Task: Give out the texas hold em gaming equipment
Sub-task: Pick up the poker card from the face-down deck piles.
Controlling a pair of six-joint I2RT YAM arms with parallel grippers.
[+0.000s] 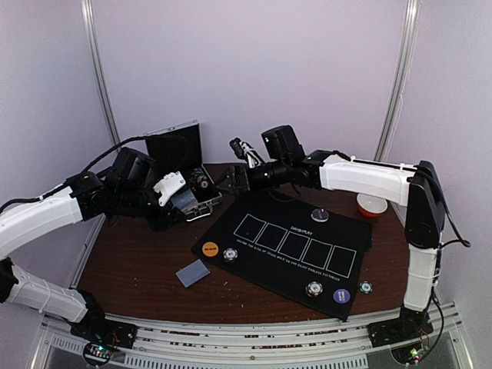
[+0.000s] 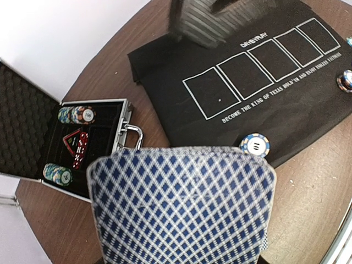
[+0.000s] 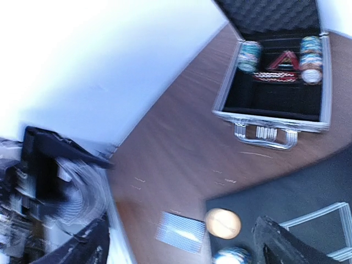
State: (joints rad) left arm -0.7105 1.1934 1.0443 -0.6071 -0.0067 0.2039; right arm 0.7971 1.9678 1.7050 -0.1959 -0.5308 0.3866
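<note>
My left gripper [image 1: 175, 197] hovers by the open case, shut on a stack of blue-diamond-backed playing cards [image 2: 181, 203] that hides its fingers. My right gripper [image 1: 234, 178] hangs open above the mat's far left corner, with its fingers [image 3: 275, 242] wide apart and nothing between them. A few cards [image 1: 192, 273] lie face down on the wood left of the mat. An orange button [image 1: 210, 249] and a striped chip [image 1: 230, 254] sit on the mat's left corner. A chip [image 1: 314, 289], a purple button [image 1: 341, 295] and another chip [image 1: 365, 287] lie along its near right edge. A dark silver button [image 1: 319, 214] rests on its far side.
The black mat [image 1: 269, 277] with white rectangles covers the table's middle and right. An open aluminium case [image 2: 104, 126] holding chip stacks and red dice stands at the back left. An orange-and-white bowl [image 1: 372, 204] sits at the back right under my right arm.
</note>
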